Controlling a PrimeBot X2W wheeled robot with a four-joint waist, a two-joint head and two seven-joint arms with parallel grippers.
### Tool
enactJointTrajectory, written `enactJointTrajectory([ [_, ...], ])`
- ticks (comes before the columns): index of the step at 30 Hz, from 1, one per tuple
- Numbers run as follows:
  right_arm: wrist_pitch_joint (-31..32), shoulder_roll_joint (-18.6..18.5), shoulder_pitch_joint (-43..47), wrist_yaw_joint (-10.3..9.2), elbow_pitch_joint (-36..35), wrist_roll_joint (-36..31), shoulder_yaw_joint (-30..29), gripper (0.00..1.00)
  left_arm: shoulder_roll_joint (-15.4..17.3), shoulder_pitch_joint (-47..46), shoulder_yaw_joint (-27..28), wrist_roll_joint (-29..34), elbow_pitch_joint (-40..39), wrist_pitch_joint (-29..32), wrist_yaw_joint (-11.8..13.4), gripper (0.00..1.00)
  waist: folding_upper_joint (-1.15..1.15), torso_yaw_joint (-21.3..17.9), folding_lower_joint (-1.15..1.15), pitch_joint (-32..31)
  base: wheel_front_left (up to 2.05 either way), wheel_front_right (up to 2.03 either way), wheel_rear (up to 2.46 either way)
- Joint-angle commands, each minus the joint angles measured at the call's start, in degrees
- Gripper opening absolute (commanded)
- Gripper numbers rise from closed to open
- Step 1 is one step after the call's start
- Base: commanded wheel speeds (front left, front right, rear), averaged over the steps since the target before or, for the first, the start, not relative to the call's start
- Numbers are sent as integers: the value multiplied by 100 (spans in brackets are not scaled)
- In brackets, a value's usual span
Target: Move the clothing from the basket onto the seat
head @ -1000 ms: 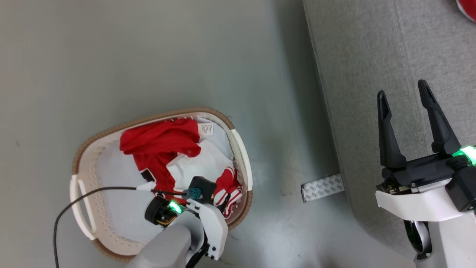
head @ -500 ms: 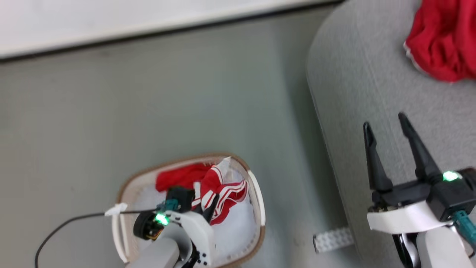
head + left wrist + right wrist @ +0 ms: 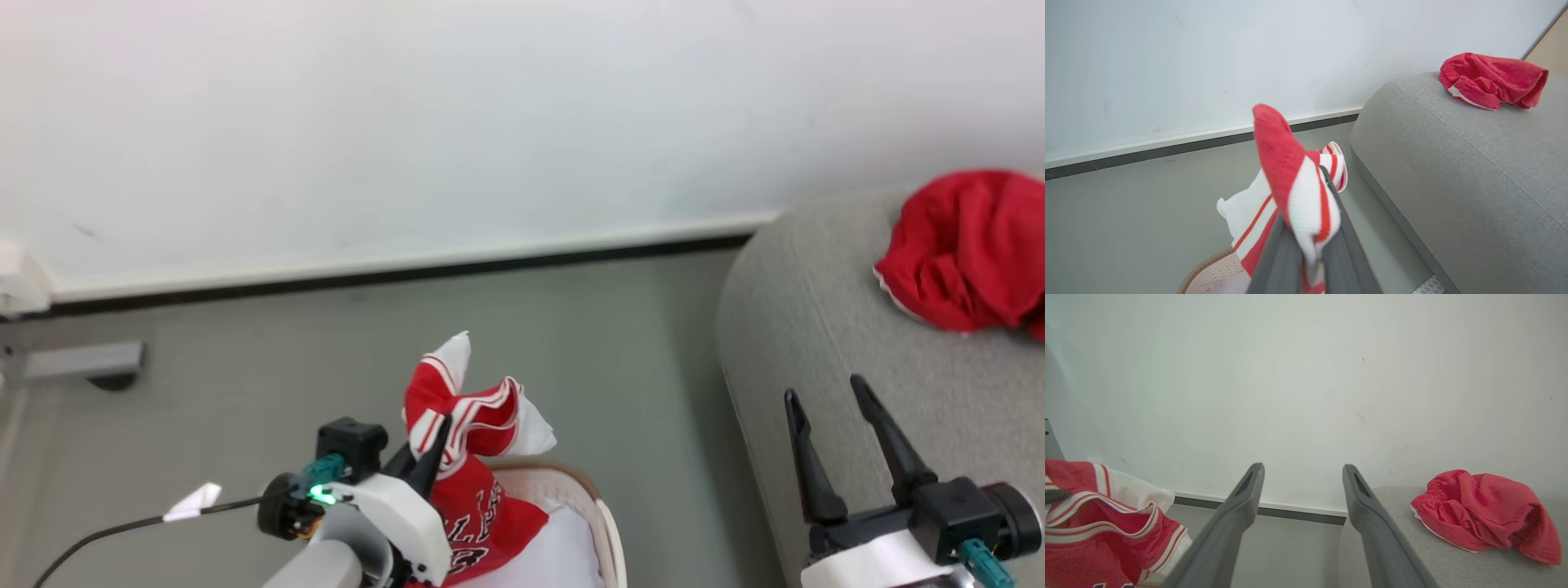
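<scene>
My left hand grips the jersey by its edge; the bulk hanging below may catch the basket or slip loose. My right hand gapes empty.

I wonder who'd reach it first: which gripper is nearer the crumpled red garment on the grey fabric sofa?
Right. The right gripper is over the sofa, short of the garment; the left gripper is farther, above the cream plastic basket, gripping a red-and-white jersey.

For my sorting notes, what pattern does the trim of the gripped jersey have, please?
White with red stripes on the soft red jersey; left wrist view shows it best.
</scene>
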Motion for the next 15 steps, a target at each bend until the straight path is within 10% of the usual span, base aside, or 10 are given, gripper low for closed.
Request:
enactJointTrajectory([
  [1, 3, -9, 111, -15, 33, 51, 12, 100, 93, 123, 39, -43, -155, 40, 67, 0, 0, 229, 2, -422, 0, 0, 0],
  [15, 3, -7, 354, -15, 175, 147, 369, 100, 957, -52, 439, 115, -2511, 607, 830, 0, 0, 303, 2, -910, 0, 0, 0],
])
